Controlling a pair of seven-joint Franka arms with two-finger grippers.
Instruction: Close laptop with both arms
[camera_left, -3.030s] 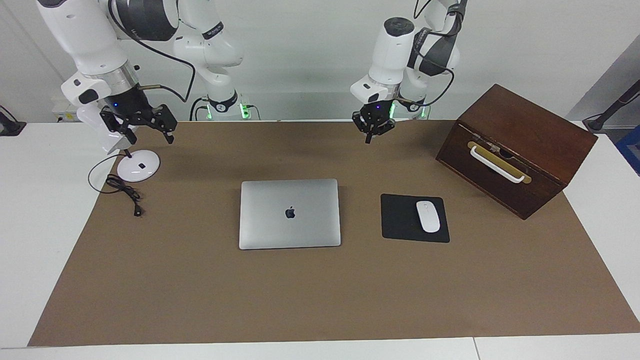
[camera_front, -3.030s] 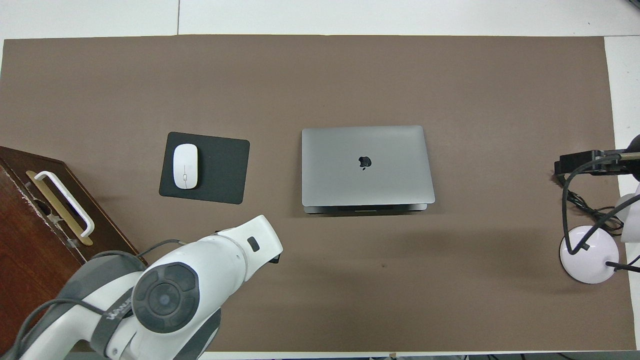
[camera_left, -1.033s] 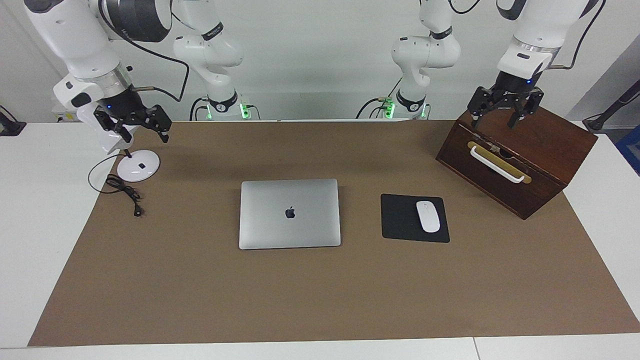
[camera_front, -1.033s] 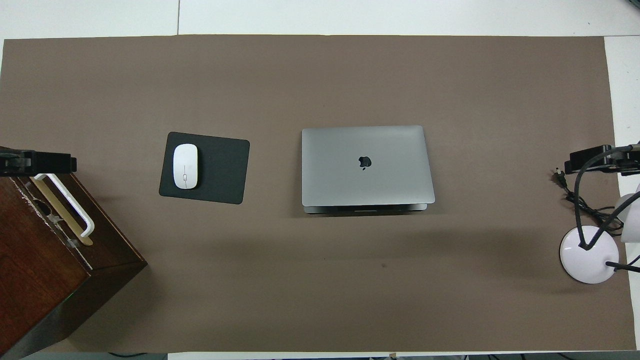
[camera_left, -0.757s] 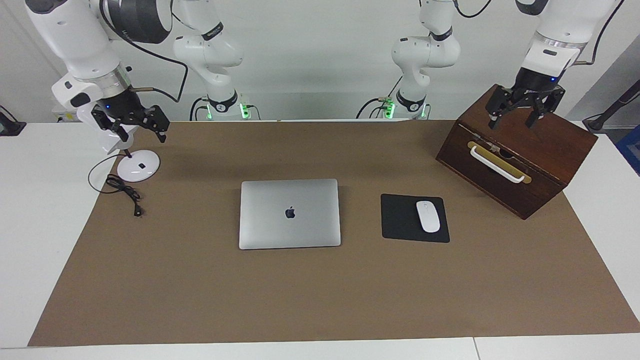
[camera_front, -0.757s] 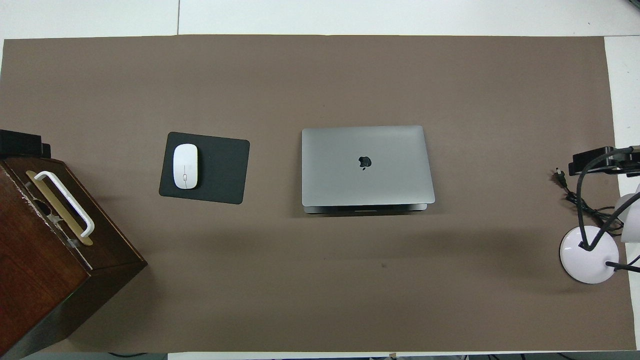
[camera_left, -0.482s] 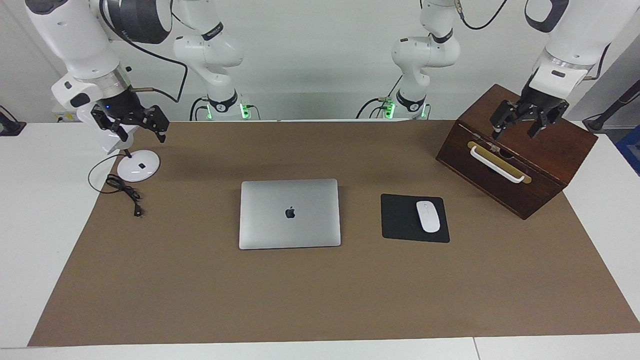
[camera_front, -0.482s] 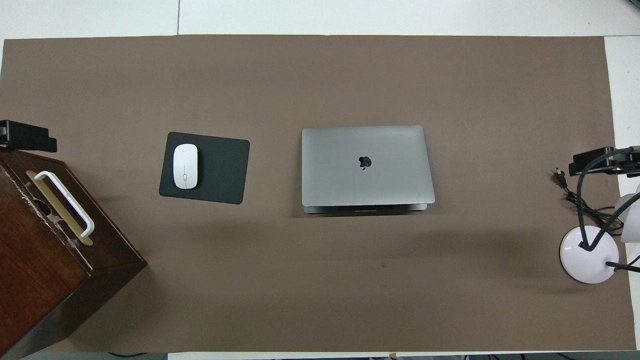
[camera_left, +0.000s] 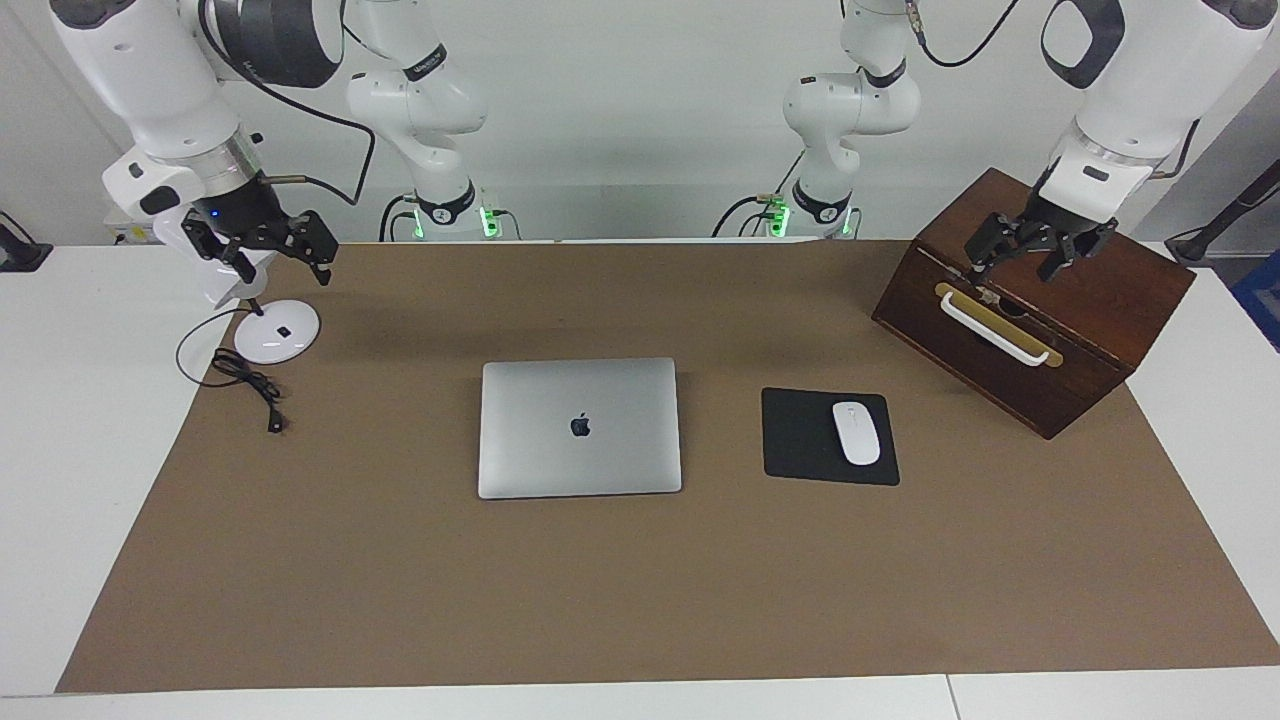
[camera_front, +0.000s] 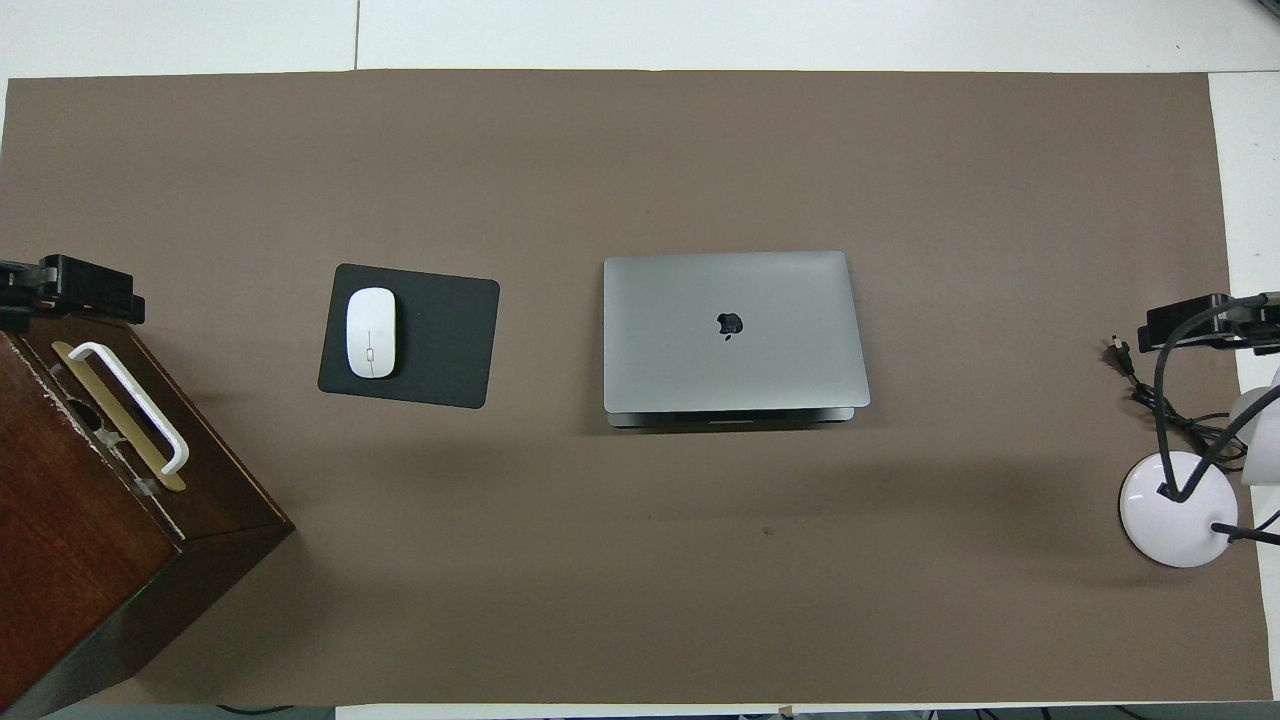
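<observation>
Table (camera_left: 60, 420) carries brown mat (camera_left: 400, 580) bearing laptop (camera_left: 579, 427), mouse pad (camera_left: 800, 437), box (camera_left: 1060, 300), lamp (camera_left: 277, 331).

Bright, even light from above; soft shadows on brown mat (camera_left: 400, 600); sharp focus, no glare.

The closed laptop (camera_front: 735, 332) is lying mid-bench on the brown mat (camera_front: 600, 150), the mouse pad (camera_front: 410, 336) beside it; black gripper tips are poking in at both end edges.
</observation>
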